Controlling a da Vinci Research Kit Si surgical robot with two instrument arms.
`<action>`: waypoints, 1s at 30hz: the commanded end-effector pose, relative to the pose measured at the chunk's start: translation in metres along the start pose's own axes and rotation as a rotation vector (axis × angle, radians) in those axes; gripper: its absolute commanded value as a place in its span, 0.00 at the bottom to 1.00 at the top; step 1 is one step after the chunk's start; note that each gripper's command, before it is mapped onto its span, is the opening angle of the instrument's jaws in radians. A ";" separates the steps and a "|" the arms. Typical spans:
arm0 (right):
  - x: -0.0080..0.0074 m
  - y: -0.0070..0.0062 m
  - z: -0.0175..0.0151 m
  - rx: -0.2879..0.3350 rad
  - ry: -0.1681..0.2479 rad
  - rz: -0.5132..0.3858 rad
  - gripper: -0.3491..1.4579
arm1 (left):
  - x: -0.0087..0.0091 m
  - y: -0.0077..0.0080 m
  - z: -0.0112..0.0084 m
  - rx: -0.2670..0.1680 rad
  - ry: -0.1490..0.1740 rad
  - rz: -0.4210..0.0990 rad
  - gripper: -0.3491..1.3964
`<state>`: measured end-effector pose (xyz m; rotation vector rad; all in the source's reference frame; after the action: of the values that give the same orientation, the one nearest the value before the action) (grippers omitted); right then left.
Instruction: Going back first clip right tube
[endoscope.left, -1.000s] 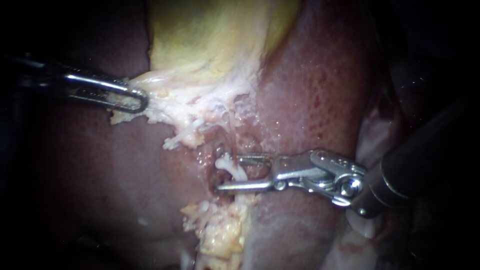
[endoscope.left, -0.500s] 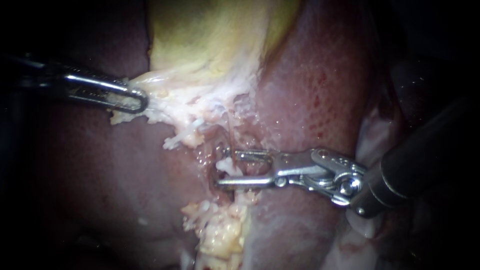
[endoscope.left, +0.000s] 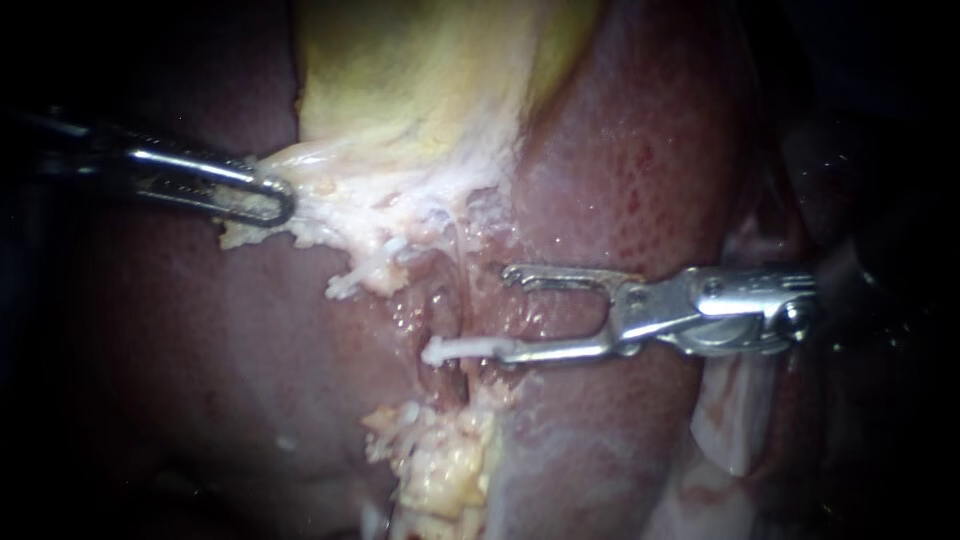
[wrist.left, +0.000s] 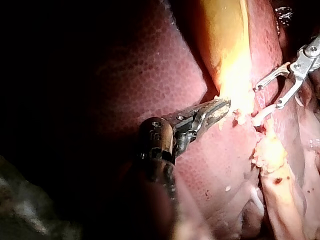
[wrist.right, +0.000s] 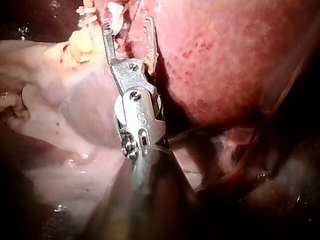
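The step in hand looks like backing away: the right tool (endoscope.left: 503, 310) comes in from 3 o'clock, and its two thin jaws are wide open with nothing held between them. A small white piece (endoscope.left: 455, 349) sticks out toward 9 o'clock from the tip of the lower jaw and touches it. I think it is the clip on the tube (endoscope.left: 459, 280), but it is too small to be sure. This spot is the task's place. It sits near the middle of the endoscope view, in the groove beside the red liver (endoscope.left: 620, 180).

The left tool (endoscope.left: 280, 205) comes in from 9 o'clock. Its jaws are closed on the pale tissue (endoscope.left: 330, 215) at the low end of the yellow gallbladder (endoscope.left: 420, 80).

The next move calls for care. The right tool should slide straight back toward 3 o'clock with its jaws kept open, so the lower jaw does not drag the white piece along. The left tool should hold steady so the tube does not jump.

No cup, tray or box shows here. The only bag-like thing is the gallbladder. It looks closed, and what is inside it does not show.
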<state>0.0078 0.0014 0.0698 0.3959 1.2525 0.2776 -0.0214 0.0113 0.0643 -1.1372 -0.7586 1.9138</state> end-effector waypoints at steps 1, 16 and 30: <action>0.0004 0.0000 -0.0005 0.004 -0.012 -0.021 0.47 | 0.0000 0.0000 0.0000 0.000 0.000 0.000 0.00; 0.0033 -0.0009 -0.0053 0.039 -0.068 -0.121 0.47 | 0.0000 0.0000 0.0000 0.000 0.000 0.000 0.00; 0.0032 -0.0009 -0.0055 0.040 -0.068 -0.122 0.47 | -0.0016 -0.0006 0.0040 -0.014 -0.009 0.011 0.00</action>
<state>0.0035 0.0027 0.0652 0.3594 1.2119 0.1342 -0.0246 0.0098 0.0676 -1.1467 -0.7747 1.9271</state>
